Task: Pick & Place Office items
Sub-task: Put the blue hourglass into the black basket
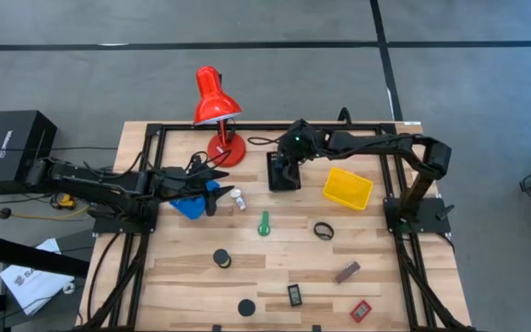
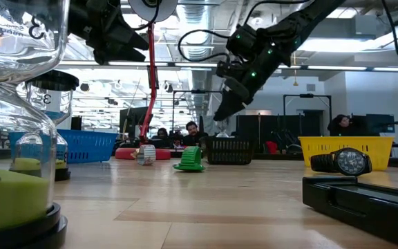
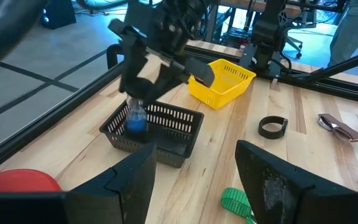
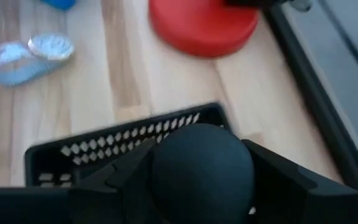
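The left gripper hangs over the blue bin on the bench's left side, its fingers spread apart with nothing between them; it reads as parked there, waiting. Just beside it lies the white watch, on the wood, with the green watch a little further toward the middle.

Behind these, the red desk lamp stands at the back edge, out of the working lanes.

The right gripper is poised directly above the black bin, holding a clear hourglass with blue sand, whose black end cap fills the gap between its fingers in the right wrist view. Holding it over the basket's opening suggests a drop is the step in hand.

To the right, the yellow bin appears empty, and the black watch, brown glasses and red tag lie unsorted, well apart, toward the front.
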